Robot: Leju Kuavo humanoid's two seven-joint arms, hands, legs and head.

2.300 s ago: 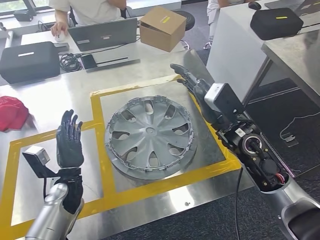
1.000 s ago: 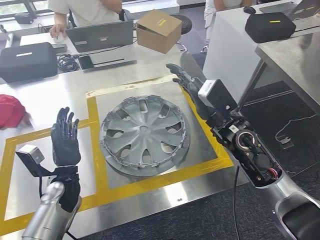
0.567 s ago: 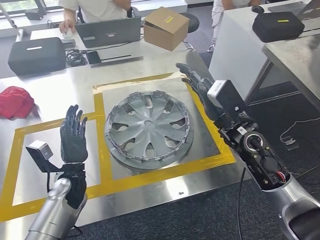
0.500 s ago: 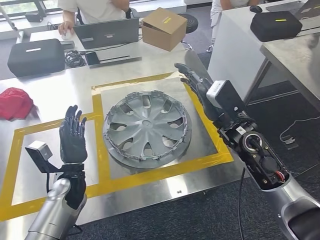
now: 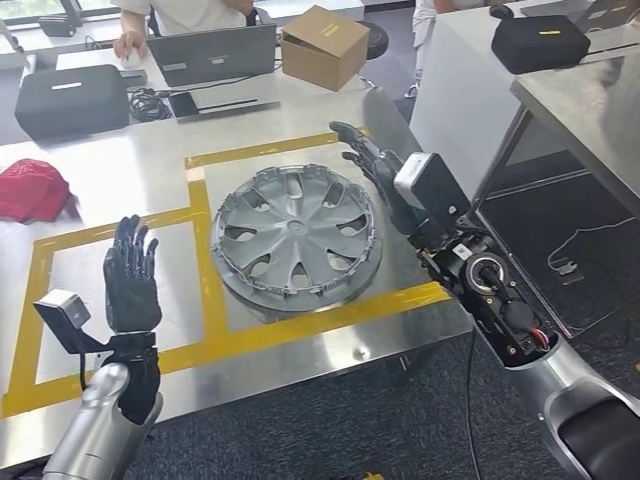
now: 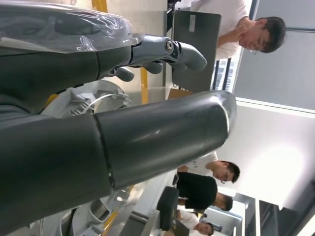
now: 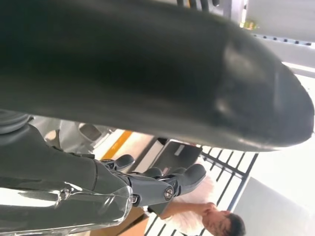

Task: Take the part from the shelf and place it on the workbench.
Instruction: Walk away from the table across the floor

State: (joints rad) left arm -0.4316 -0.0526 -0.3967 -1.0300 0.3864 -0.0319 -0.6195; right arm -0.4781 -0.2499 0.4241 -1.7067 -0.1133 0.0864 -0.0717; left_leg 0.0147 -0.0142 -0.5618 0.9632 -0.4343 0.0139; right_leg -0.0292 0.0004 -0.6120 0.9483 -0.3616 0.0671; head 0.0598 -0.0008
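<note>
Hubcap [image 5: 296, 229] flat on workbench [image 5: 113, 180] between empty, spread left hand [image 5: 131, 278] and right hand [image 5: 375, 166]

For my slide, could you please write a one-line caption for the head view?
Wheel cover lying on the taped workbench, between the robot's open left hand and right hand.

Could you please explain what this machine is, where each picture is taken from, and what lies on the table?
This is a humanoid robot with two silver arms ending in dark many-fingered hands. The wide picture comes from a camera high on its body, looking down; the two close, turned pictures come from cameras at its wrists. On the steel workbench, inside a square of yellow tape, lies a grey wheel cover. The left hand and the right hand are raised on either side of it, fingers apart, holding nothing. Farther back are a laptop, a cardboard box and a red cloth.
</note>
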